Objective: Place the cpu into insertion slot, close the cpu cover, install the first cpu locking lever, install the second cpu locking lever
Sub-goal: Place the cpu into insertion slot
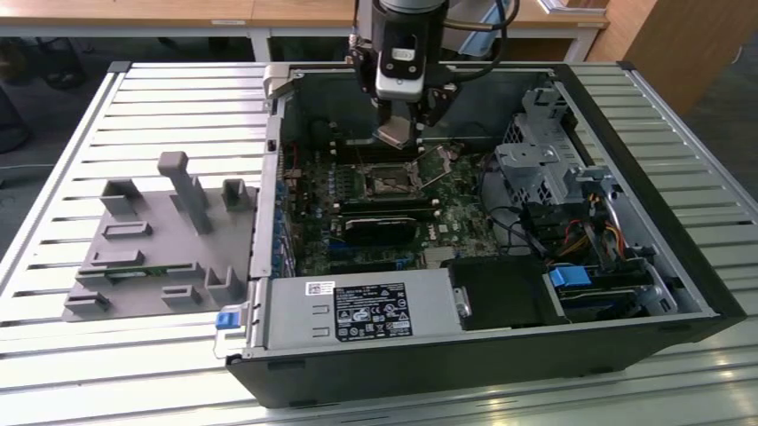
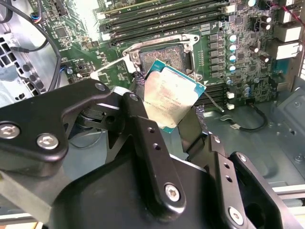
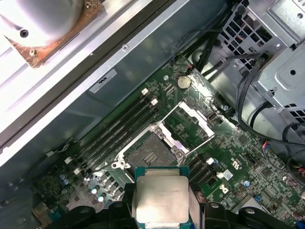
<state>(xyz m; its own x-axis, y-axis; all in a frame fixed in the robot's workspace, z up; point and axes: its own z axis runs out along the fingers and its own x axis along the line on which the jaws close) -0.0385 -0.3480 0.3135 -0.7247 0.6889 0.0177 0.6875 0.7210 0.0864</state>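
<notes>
Clamped on the cpu [image 3: 161,193], the end effector [image 3: 161,214] hovered near the insertion slot [image 3: 151,153]; squaring chip to socket looked vital before lowering.

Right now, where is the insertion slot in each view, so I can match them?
Exterior view: insertion slot mid green board, near the claw tip.
Second wrist view: slot partly hidden behind the clamped cpu.
First wrist view: slot just beyond the cpu.
Shared landmark: long memory slots alongside it.
</notes>
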